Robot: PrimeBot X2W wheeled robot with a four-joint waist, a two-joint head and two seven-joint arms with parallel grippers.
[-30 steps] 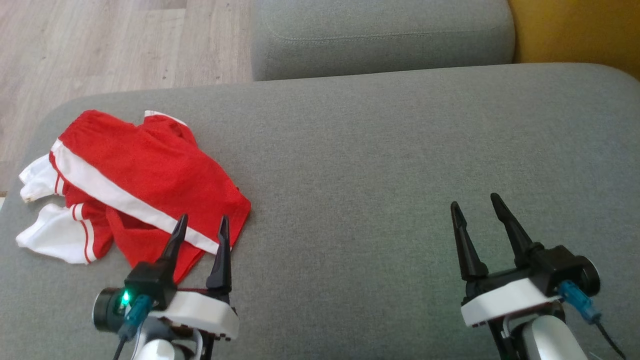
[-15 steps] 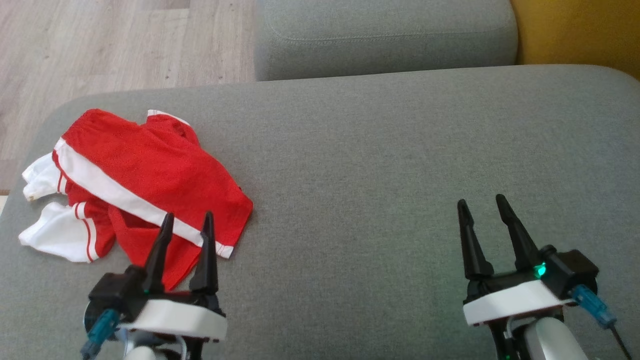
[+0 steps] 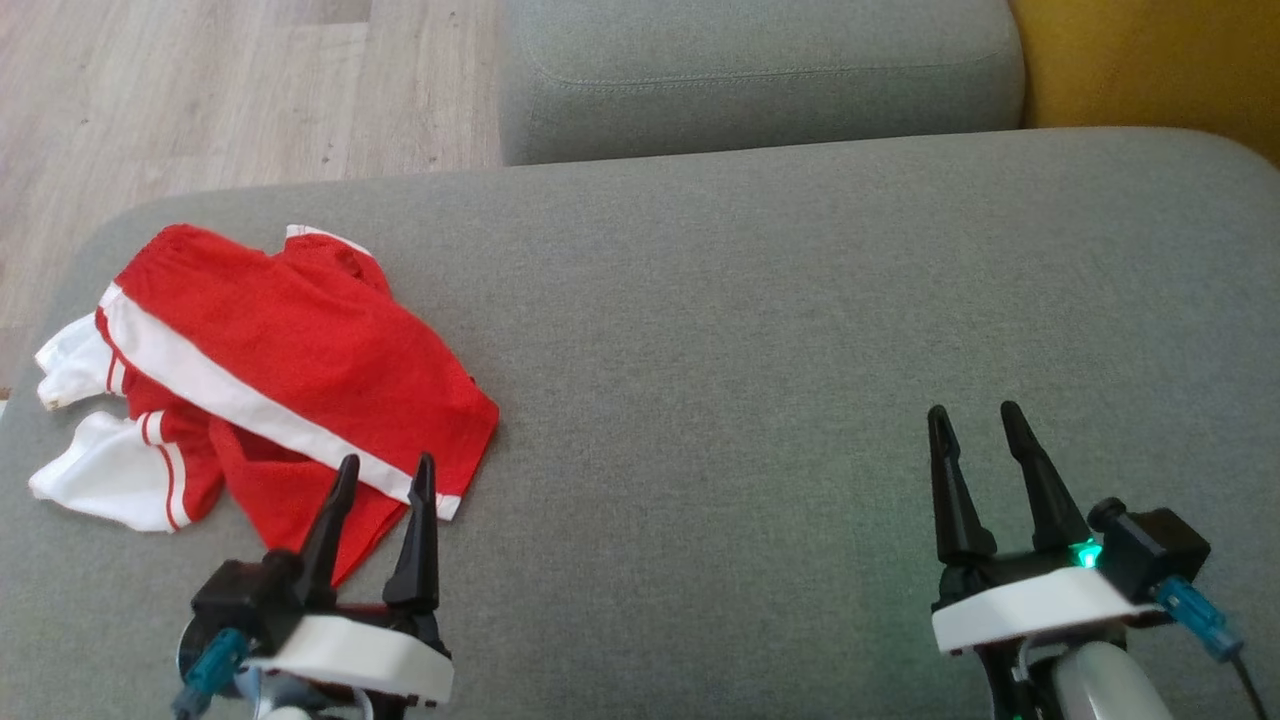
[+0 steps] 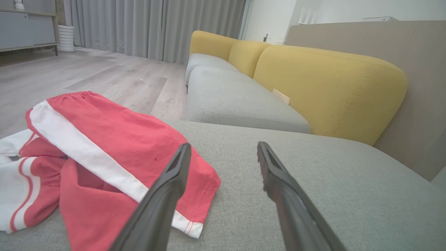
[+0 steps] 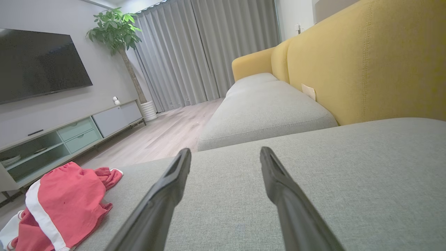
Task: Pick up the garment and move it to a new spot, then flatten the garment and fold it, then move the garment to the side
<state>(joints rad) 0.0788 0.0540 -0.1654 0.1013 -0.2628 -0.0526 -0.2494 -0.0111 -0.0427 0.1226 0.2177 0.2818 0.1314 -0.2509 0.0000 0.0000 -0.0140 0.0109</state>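
Eased back toward near edge of cushion (image 3: 750,300): left gripper (image 3: 386,462), fingers spread by garment (image 3: 300,340) hem. Right gripper (image 3: 974,410) spread too. Pinch both layers, lift clear.

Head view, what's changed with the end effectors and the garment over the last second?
The left end effector drew back a little toward the robot and rolled at the wrist, its fingertips by the near edge of the crumpled red and white fabric garment. The right end effector edged slightly right. Both stayed open and nothing was gripped. The garment lay unmoved on the grey fabric sofa cushion.
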